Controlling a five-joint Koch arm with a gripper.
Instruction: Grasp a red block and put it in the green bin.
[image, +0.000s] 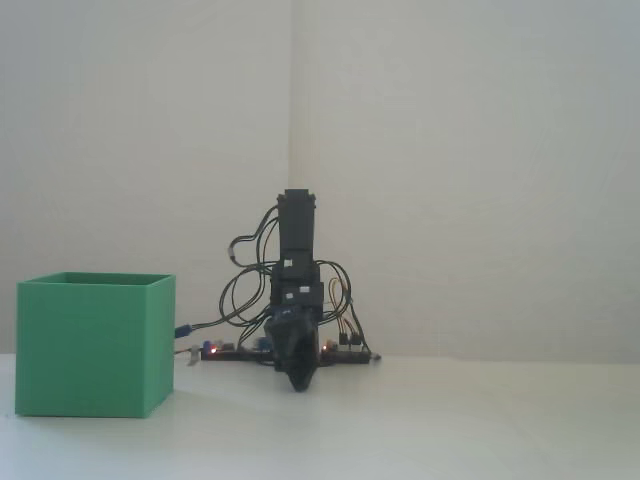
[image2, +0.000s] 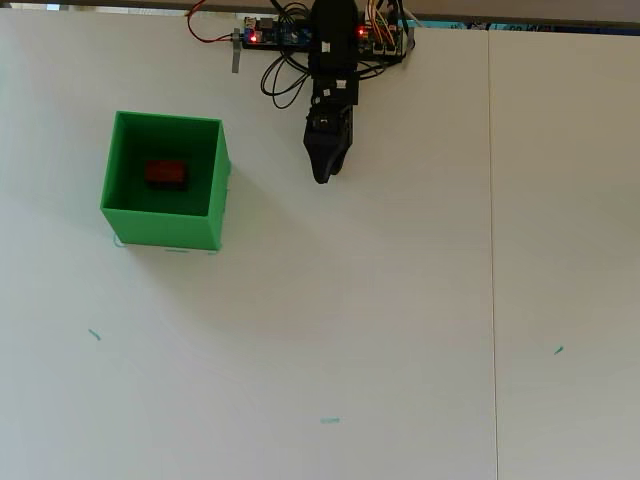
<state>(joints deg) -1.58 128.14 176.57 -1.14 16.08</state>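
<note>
The red block (image2: 165, 173) lies on the floor of the green bin (image2: 215, 190), seen from above in the overhead view. In the fixed view the green bin (image: 95, 345) stands at the left and its walls hide the block. My gripper (image2: 321, 176) hangs near the arm's base, to the right of the bin and apart from it, with its jaws together and nothing between them. In the fixed view the gripper (image: 298, 384) points down close to the table.
The arm's base board with wires and lit red LEDs (image2: 300, 35) runs along the table's far edge. A seam (image2: 491, 250) crosses the white table on the right. Small teal marks (image2: 329, 421) dot the surface.
</note>
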